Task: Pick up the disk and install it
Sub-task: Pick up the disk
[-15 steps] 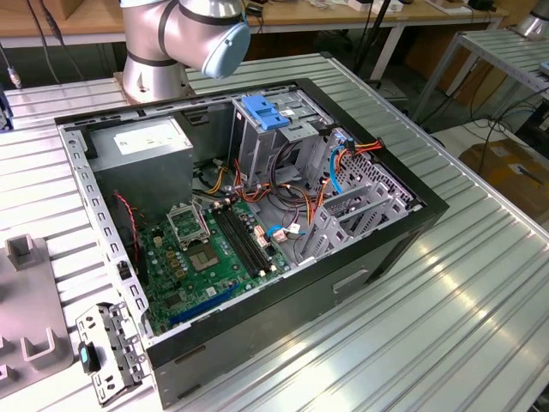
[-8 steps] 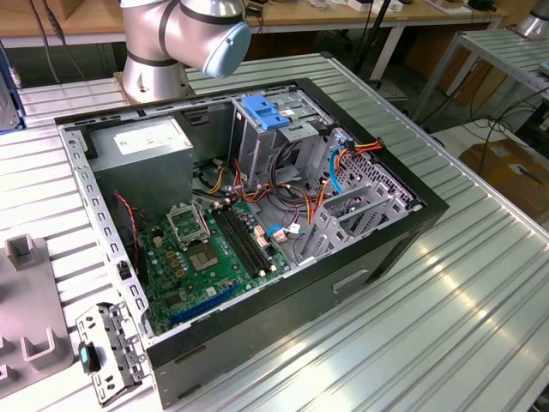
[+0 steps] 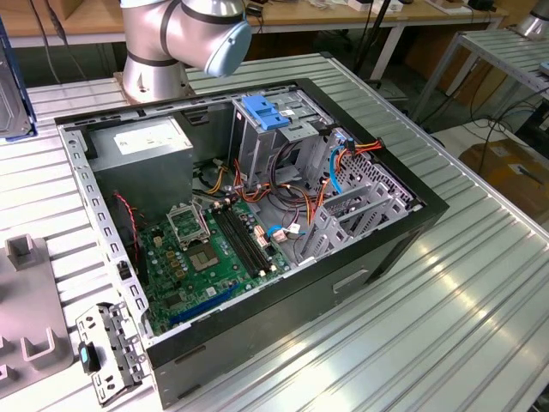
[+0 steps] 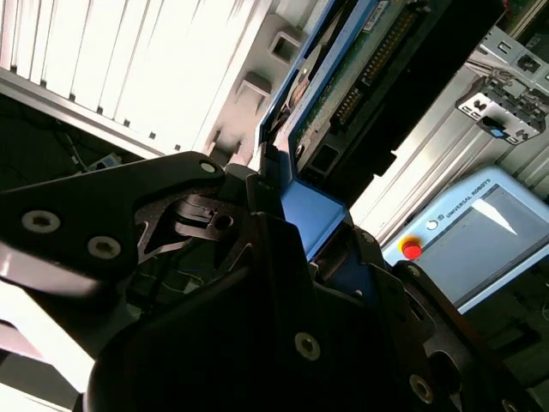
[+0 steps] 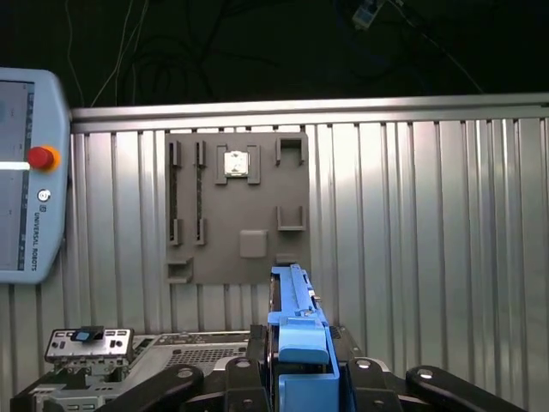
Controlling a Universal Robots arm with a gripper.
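The disk (image 5: 296, 330) stands edge-on between my gripper's (image 5: 296, 378) black fingers, its blue side rail facing the first wrist view's camera. In the second wrist view the disk (image 4: 377, 60) shows its dark circuit-board side and blue rail, clamped in the gripper (image 4: 287, 215). The gripper is shut on the disk and holds it in the air above the table. At the exterior view's left border hangs a dark flat thing with a blue edge (image 3: 13, 86), which seems to be the held disk.
The open computer case (image 3: 412, 227) lies on the ribbed metal table, with a metal drive cage with a blue top (image 3: 270, 112), a grey power-supply box (image 3: 141, 142) and a green mainboard (image 3: 206, 257) inside. A grey fixture plate (image 5: 236, 206) and a teach pendant (image 5: 21, 180) lie nearby.
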